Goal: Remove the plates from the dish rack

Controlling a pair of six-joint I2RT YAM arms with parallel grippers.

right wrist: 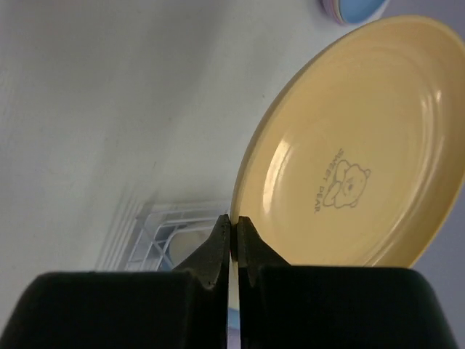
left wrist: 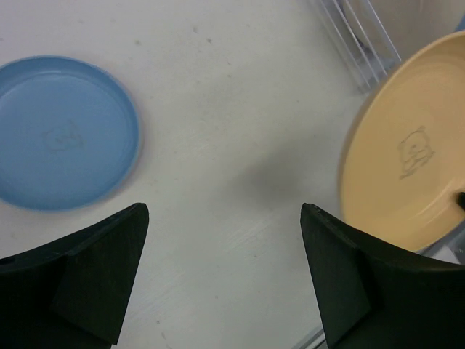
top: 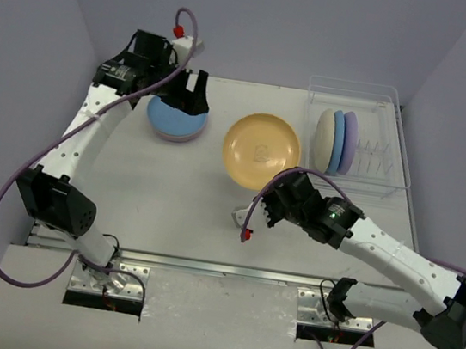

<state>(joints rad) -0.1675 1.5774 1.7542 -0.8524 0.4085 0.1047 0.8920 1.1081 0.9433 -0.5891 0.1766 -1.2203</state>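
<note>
A yellow plate (top: 261,151) is at mid-table. My right gripper (top: 287,191) is shut on its near-right rim; the right wrist view shows the fingertips (right wrist: 224,231) pinching the rim of the yellow plate (right wrist: 356,145), which looks tilted. A blue plate (top: 170,119) lies on top of a small stack at the back left. My left gripper (top: 194,95) hangs open and empty over the stack's right edge. Its wrist view shows the blue plate (left wrist: 62,134) on the left and the yellow plate (left wrist: 407,167) on the right. The clear dish rack (top: 388,149) holds cream (top: 323,140), blue (top: 337,141) and lavender (top: 350,141) plates on edge.
The rack stands at the table's back right corner, and its corner shows in the left wrist view (left wrist: 356,36). A lavender rim (top: 175,138) shows under the blue plate in the stack. Purple cables loop off both arms. Grey walls enclose the table.
</note>
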